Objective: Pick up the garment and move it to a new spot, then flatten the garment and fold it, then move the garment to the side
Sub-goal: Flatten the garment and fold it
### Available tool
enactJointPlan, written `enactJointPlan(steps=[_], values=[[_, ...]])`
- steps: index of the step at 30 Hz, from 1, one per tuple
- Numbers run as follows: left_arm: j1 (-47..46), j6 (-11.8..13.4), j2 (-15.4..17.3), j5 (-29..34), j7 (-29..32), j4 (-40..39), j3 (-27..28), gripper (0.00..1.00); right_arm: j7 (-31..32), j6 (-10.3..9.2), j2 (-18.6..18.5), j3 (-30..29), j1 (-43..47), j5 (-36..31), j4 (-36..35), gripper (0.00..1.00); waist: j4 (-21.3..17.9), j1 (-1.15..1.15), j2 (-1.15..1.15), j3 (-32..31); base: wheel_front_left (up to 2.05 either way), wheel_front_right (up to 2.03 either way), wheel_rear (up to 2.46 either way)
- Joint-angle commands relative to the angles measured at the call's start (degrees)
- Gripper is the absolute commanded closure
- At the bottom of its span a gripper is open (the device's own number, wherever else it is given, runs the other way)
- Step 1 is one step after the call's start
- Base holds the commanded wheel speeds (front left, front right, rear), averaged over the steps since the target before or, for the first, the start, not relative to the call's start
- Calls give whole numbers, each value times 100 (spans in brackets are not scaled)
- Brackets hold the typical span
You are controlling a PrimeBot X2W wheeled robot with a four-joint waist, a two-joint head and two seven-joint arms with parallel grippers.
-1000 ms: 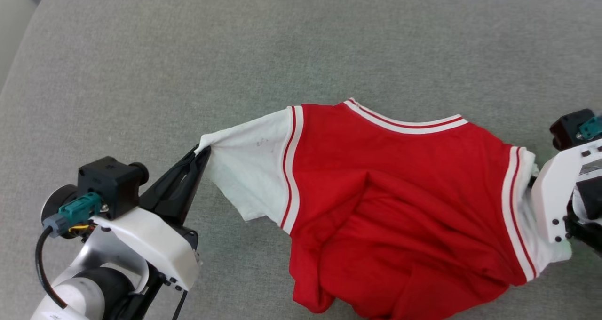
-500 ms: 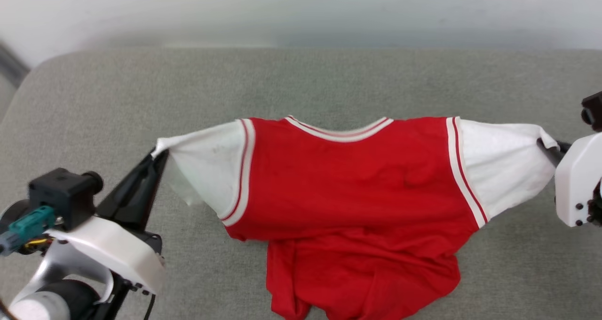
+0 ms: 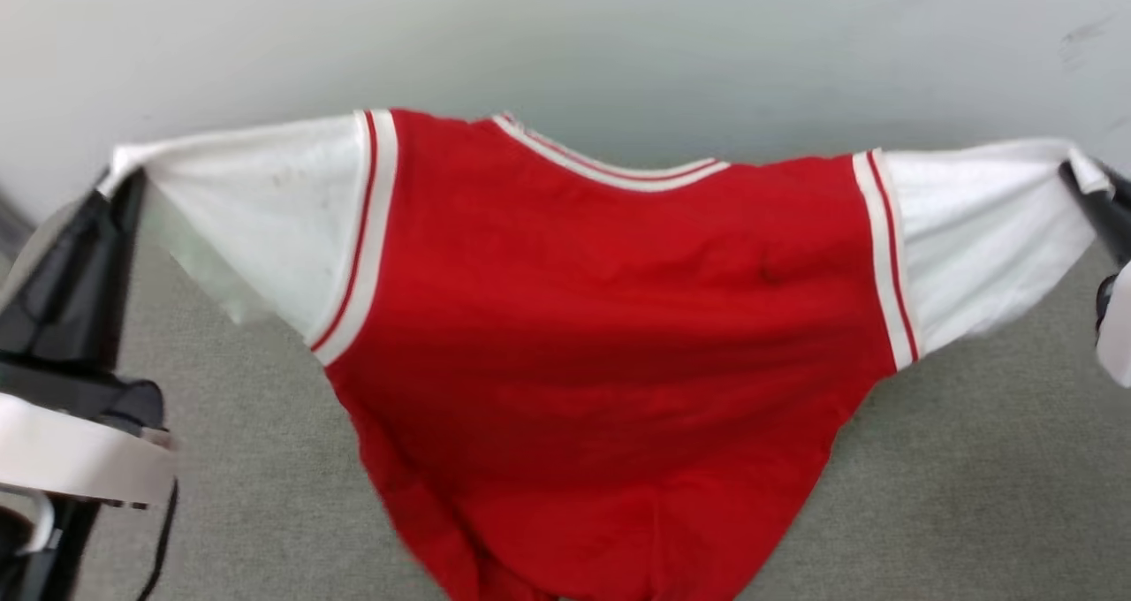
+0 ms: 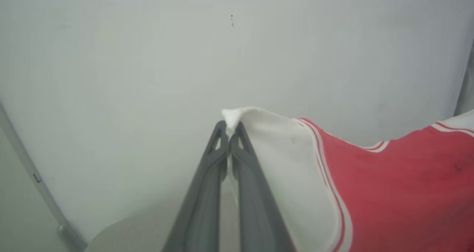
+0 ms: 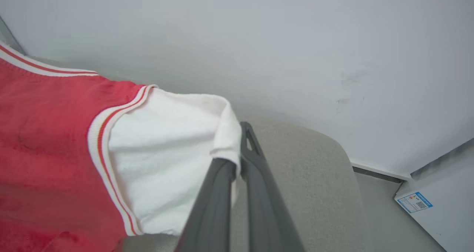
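Move step: garment (image 3: 601,318) held spread over cushion (image 3: 972,495), sleeves clamped in left hand (image 3: 119,181), right hand (image 3: 1074,172) | next: further lifting judged needed.

Count: 1 red jersey (image 3: 601,318) with 2 white sleeves (image 3: 256,203) and 1 striped collar (image 3: 610,170); 2 grippers, left gripper (image 4: 230,131) and right gripper (image 3: 1074,175), 2 dark fingers each; 1 grey cushion (image 3: 972,495); 1 white box (image 5: 450,178) with 1 blue label (image 5: 413,202).
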Motion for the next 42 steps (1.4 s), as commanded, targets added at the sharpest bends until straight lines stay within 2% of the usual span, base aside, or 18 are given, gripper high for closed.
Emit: enactJointPlan(steps=[1, 13, 16, 24, 34, 38, 42], values=[[-107, 3, 75, -15, -25, -66, 108, 100, -67, -3, 7, -67, -131, -24, -90, 100, -33, 0, 0, -52, 0, 0, 0], [-1096, 54, 343, -332, -222, -324, 862, 100, -586, -3, 164, -394, -1175, 114, -359, 100, -135, 0, 0, -126, 0, 0, 0], [-1442, 60, 421, -361, -272, -302, 962, 100, -661, -2, 351, -495, -1527, 145, -287, 100, -153, 0, 0, -49, 0, 0, 0], [-2553, 20, 598, -442, -421, 65, 895, 100, -835, -3, 247, -249, -2377, -66, -147, 100, -134, 0, 0, 519, 0, 0, 0], [-4671, -395, 752, -649, -634, 1557, 288, 100, -1241, -2, 20, 34, -4046, -437, 723, 100, -10, 0, 0, 1843, 0, 0, 0], [-5759, -602, 666, -615, -761, 2343, -89, 100, -1477, -3, -40, 197, -4941, -616, 1231, 100, 53, 0, 0, 2375, 0, 0, 0], [-6876, -751, 478, -445, -1049, 3169, -437, 100, -1829, -2, 110, 221, -5854, -829, 1913, 100, 102, 0, 0, 2816, 0, 0, 0]])
